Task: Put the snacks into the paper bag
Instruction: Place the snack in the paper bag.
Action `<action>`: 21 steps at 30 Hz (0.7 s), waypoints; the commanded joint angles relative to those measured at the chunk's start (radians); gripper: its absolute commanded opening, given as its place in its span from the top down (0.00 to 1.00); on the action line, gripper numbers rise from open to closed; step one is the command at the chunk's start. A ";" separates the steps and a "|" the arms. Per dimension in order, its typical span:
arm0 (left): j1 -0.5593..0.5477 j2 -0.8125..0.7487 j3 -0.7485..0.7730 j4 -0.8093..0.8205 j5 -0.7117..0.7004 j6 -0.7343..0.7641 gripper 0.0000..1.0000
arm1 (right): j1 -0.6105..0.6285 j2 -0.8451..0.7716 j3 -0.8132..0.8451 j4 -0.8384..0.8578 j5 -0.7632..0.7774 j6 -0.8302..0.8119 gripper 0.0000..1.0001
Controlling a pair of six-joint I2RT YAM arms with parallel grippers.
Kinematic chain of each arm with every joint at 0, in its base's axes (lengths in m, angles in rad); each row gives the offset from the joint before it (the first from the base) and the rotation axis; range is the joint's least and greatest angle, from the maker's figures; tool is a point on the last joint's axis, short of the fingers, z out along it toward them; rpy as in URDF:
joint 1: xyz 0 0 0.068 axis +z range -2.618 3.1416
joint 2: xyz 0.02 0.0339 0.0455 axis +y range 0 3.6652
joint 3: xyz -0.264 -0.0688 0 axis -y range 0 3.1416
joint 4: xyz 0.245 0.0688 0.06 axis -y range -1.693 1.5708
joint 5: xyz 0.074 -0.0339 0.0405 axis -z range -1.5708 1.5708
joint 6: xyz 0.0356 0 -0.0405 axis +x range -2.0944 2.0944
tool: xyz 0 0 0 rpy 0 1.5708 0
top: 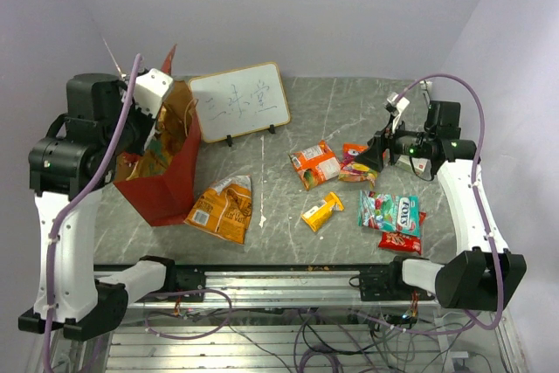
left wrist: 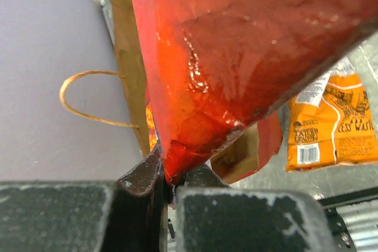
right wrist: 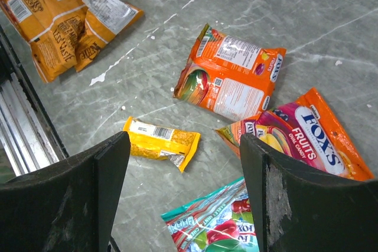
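Observation:
My left gripper (left wrist: pixel 171 178) is shut on a corner of a glossy red snack packet (left wrist: pixel 236 57) and holds it over the mouth of the paper bag (left wrist: pixel 131 75), red outside and brown inside, which leans at the table's left (top: pixel 166 189). My right gripper (top: pixel 374 160) is open and empty, hovering above the loose snacks. Below it lie an orange packet (right wrist: pixel 233 78), an orange Fox's fruits packet (right wrist: pixel 307 131), a small yellow pack (right wrist: pixel 159 140) and a teal-white candy bag (right wrist: pixel 218 222). An orange chip bag (top: pixel 223 209) lies beside the paper bag. A small red pack (top: pixel 400 240) lies at the right.
A white framed board with writing (top: pixel 240 100) stands to the right of the paper bag. The paper bag's thin loop handle (left wrist: pixel 88 95) sticks out to the left. A metal rail (top: pixel 288 281) runs along the table's near edge. Walls close in the left and back.

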 commanded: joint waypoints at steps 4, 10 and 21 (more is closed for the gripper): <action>0.011 0.045 -0.025 -0.092 0.111 -0.038 0.93 | -0.008 -0.005 -0.043 0.031 -0.022 -0.031 0.26; 0.037 0.056 -0.094 -0.100 0.146 -0.061 0.93 | -0.007 0.010 -0.059 0.034 -0.035 -0.039 0.27; 0.087 0.066 -0.177 -0.072 0.140 -0.099 0.93 | -0.007 0.010 -0.084 0.050 -0.039 -0.046 0.28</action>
